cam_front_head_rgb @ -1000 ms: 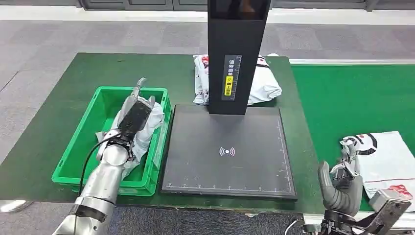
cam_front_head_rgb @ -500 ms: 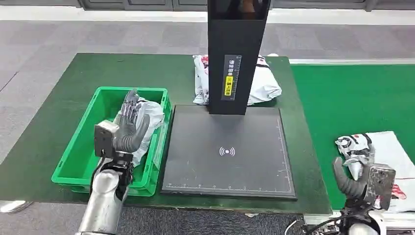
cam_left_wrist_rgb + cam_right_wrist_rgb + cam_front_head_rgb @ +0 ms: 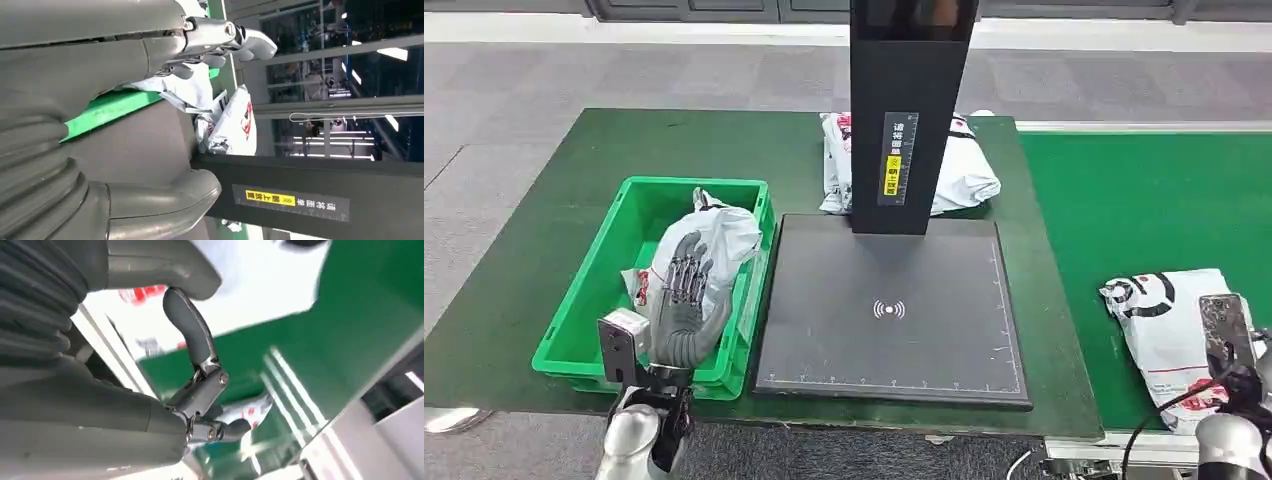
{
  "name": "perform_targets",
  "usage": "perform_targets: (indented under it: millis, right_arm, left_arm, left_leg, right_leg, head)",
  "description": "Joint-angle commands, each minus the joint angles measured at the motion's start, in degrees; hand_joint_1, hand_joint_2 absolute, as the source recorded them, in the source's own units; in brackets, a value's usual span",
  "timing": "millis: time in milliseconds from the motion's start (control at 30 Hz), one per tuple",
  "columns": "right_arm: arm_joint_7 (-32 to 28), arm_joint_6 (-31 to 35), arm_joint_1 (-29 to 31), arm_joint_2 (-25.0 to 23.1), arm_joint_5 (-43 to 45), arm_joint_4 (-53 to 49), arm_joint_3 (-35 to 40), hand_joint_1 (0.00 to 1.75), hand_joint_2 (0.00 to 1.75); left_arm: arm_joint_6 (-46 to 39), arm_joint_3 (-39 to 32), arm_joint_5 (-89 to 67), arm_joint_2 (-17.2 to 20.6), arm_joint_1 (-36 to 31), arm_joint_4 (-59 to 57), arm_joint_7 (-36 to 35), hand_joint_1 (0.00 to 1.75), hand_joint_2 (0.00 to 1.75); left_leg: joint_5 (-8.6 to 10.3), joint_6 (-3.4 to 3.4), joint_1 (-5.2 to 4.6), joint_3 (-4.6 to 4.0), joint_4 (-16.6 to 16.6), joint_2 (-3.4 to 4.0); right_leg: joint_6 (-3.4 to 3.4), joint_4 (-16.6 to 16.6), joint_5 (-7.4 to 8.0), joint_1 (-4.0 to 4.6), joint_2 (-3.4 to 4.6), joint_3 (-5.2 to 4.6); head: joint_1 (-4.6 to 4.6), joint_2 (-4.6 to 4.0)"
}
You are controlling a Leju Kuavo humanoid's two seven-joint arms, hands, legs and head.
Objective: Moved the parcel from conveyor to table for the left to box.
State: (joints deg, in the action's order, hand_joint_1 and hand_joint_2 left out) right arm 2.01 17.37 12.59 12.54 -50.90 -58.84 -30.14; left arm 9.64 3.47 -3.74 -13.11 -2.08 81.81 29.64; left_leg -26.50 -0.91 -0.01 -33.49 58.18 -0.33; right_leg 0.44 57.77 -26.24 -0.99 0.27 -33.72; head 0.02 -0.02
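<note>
Grey fingers [image 3: 686, 275] of the left hand [image 3: 681, 310] stand upright and spread, palm facing away from the robot, with nothing in them. The hand hovers over the near end of the bin [image 3: 594, 290], in front of a white bag [image 3: 714, 235] that lies crumpled inside it. In the left wrist view the fingertips [image 3: 250, 42] reach out past the bin's green rim with the bag just beyond.

The right hand [image 3: 200, 385] shows in its wrist view with fingers [image 3: 187, 327] loosely curved and apart, closing on nothing; the parcel [image 3: 1169, 320] lies under it on the green conveyor [image 3: 1144, 200], near the belt's front edge. In the head view that wrist sits over the parcel's right side, and whether the hand touches the parcel I cannot tell.

Between bin and conveyor lies a black scanner pad [image 3: 889, 305] with its dark post [image 3: 911, 110] rising at the back. Behind the post another white bag [image 3: 964, 170] rests on the green table [image 3: 544, 200].
</note>
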Motion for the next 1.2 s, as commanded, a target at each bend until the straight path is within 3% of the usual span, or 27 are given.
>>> perform_targets:
  millis: [33,533,633,767,867,900,1200]
  right_arm:
    - [1.91,1.22,9.15,6.37,-5.09,22.54,2.26,0.0,0.0]
    - [6.03,-3.8,15.84,7.32,-13.73,35.43,7.78,0.0,0.0]
    - [7.7,-8.59,17.41,6.67,-16.99,38.88,10.76,0.0,0.0]
    - [7.88,-9.39,17.51,6.33,-17.3,39.32,11.08,0.0,0.0]
    - [8.08,-16.05,18.2,5.7,-20.23,41.06,14.13,0.0,0.0]
    - [7.75,-17.27,18.28,5.13,-20.79,41.45,14.8,0.0,1.75]
    - [5.3,-21.48,16.69,4.95,-22.64,41.49,17.33,0.0,1.75]
  left_arm:
    - [0.42,2.43,0.16,2.32,-1.1,-3.04,-0.02,0.0,1.75]
    - [1.12,2.73,-0.04,2.63,-1.86,-3.97,-0.38,0.0,1.75]
    - [1.11,3.19,-0.07,3.14,-2.37,-4.79,-0.4,0.0,1.75]
    - [1.1,3.23,-0.08,3.21,-2.46,-5.03,-0.4,0.0,1.75]
    - [1.01,3.38,0.02,3.41,-2.3,-5.4,-0.36,0.0,1.75]
    - [0.98,3.28,0.12,3.39,-1.97,-5.19,-0.31,0.0,1.75]
    - [1.05,3.33,0.19,3.56,-1.29,-4.56,-0.32,0.0,1.75]
  left_leg:
    - [0.05,0.02,0.05,0.17,-0.15,0.01]
    - [0.05,0.0,0.07,0.16,-0.14,0.14]
    - [0.03,0.0,0.02,0.09,-0.07,0.08]
    - [0.02,0.0,0.04,0.09,-0.06,0.03]
    - [0.03,-0.01,0.05,0.11,-0.11,0.04]
    - [0.05,-0.01,0.06,0.18,-0.17,0.1]
    - [0.03,-0.01,0.07,0.15,-0.14,0.02]
  right_leg:
    - [-0.03,-0.23,0.08,0.06,-0.04,0.22]
    - [-0.06,-0.2,0.12,0.08,0.09,0.19]
    - [-0.04,-0.08,0.06,0.03,0.06,0.11]
    - [-0.03,-0.07,0.05,0.05,0.01,0.12]
    - [-0.05,-0.15,0.08,0.07,0.01,0.17]
    - [-0.07,-0.21,0.11,0.07,0.06,0.22]
    - [-0.05,-0.17,0.07,0.08,-0.02,0.22]
  head:
    - [0.0,0.02]
    - [0.0,0.02]
    - [0.0,0.0]
    - [0.0,0.02]
    - [0.0,0.02]
    - [0.0,0.02]
    - [0.0,0.02]
